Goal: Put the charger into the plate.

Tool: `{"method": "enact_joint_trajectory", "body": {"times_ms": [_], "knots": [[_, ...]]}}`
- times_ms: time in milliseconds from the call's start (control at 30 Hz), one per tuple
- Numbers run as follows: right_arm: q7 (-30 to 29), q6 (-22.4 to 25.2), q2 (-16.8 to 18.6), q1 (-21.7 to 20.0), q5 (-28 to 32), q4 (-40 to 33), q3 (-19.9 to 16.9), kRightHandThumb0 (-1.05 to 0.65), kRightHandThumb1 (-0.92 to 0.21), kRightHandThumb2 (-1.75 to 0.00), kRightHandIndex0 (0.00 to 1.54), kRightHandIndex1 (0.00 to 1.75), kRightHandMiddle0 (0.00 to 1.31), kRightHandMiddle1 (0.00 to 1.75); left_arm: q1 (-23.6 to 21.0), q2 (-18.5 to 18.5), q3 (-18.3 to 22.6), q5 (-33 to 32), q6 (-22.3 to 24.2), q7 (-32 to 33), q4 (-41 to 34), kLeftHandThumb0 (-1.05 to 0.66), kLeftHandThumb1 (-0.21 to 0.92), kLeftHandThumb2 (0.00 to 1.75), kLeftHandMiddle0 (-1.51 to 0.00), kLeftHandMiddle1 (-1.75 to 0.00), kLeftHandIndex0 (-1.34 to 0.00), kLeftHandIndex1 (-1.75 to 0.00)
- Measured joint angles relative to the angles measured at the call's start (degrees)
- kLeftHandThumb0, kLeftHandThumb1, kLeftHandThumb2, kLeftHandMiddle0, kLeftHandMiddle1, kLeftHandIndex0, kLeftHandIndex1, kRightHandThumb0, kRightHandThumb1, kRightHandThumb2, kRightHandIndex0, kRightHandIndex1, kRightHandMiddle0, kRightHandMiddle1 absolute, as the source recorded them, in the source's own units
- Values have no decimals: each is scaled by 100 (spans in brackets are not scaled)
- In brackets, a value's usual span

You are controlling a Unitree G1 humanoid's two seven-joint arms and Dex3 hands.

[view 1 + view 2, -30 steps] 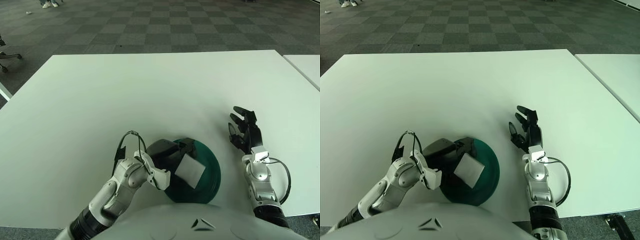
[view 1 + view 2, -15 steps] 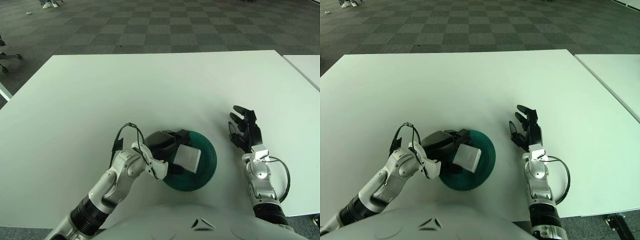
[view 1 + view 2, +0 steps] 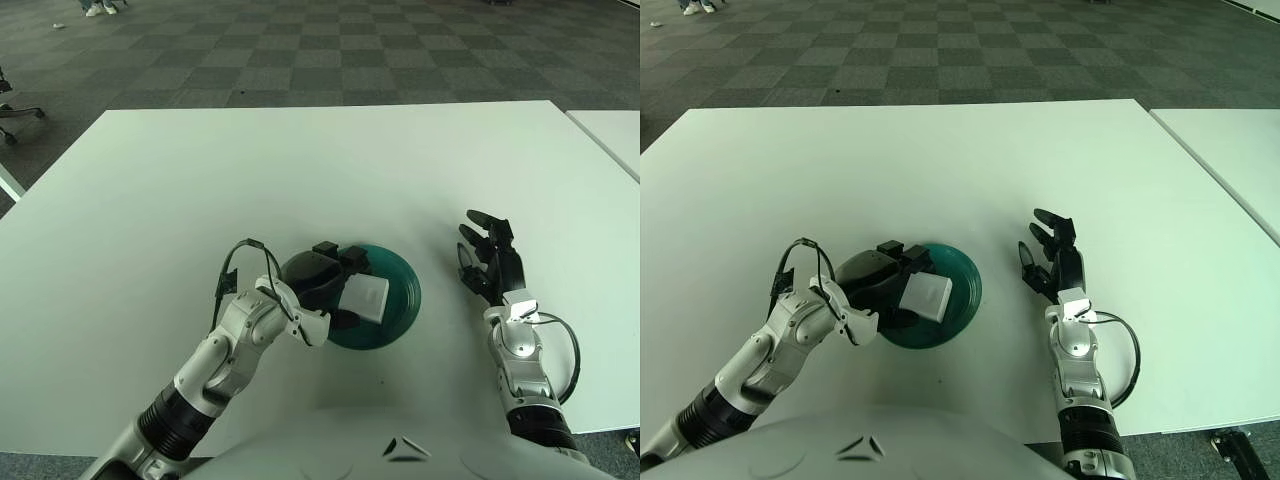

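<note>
A dark green plate (image 3: 398, 300) lies on the white table (image 3: 300, 170) near its front edge. A white square charger (image 3: 365, 297) sits over the plate's middle. My left hand (image 3: 322, 283) is at the plate's left rim, its dark fingers opening beside the charger. Whether the charger rests on the plate or is held just above it I cannot tell. My right hand (image 3: 487, 258) is held above the table to the right of the plate, fingers spread and holding nothing.
A second white table (image 3: 612, 130) stands at the far right, with a narrow gap between. Checkered carpet lies beyond the far edge. A chair base (image 3: 15, 115) shows at the far left.
My left hand has carried the charger and the plate away from me, further onto the table. The right hand has not moved.
</note>
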Motion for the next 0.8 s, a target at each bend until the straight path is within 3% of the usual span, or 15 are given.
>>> {"method": "enact_joint_trajectory", "body": {"times_ms": [67,267,400,800], "knots": [[0,-19,0,-1,0,1,1,-56,-92,-57,36,24,0,88,-4,15,10,20,-1,3,12,-100,92,73,-14,-59,0,-92],[0,-44,0,-3,0,7,1,-56,-92,-56,36,24,0,87,2,53,27,112,2,19,30,-104,92,69,-18,-24,0,-73],[-15,-52,0,-4,-11,9,6,-57,-92,-55,37,24,0,88,14,62,71,111,-1,61,31,-105,92,67,-21,-15,0,-68],[-119,-57,-2,-8,-54,10,21,-59,-92,-54,39,25,0,90,59,62,315,-8,-125,339,-12,-105,92,65,-26,-11,0,-67]]}}
